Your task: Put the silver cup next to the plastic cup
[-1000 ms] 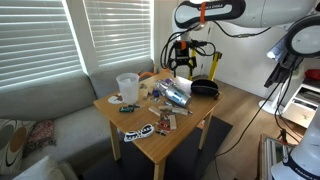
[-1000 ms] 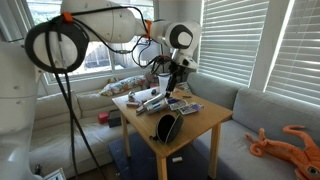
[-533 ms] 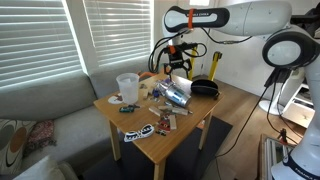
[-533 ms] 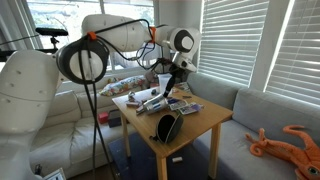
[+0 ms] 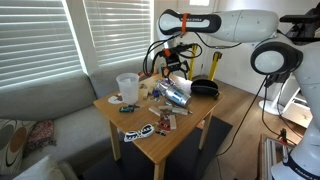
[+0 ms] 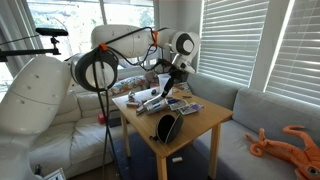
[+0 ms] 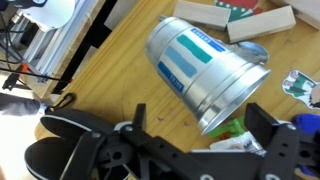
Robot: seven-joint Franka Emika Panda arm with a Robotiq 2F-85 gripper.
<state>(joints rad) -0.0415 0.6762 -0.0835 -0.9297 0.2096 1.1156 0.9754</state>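
Slatted blinds [image 5: 110,35], grey sofa [image 5: 40,110], wooden table [image 5: 203,111], perhaps a dark rug [image 5: 226,132].

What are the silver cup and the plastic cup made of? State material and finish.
The silver cup: likely metal, shiny; it shows bright reflections and a bluish striped band. The plastic cup: probably plastic, translucent whitish, dull; too small to judge further.

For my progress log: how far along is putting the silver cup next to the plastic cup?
Done: nothing; the silver cup lies on its side, apart from the plastic cup. In hand: the open gripper hovers over it, empty. Left: grasp it, carry it, set it beside the plastic cup.
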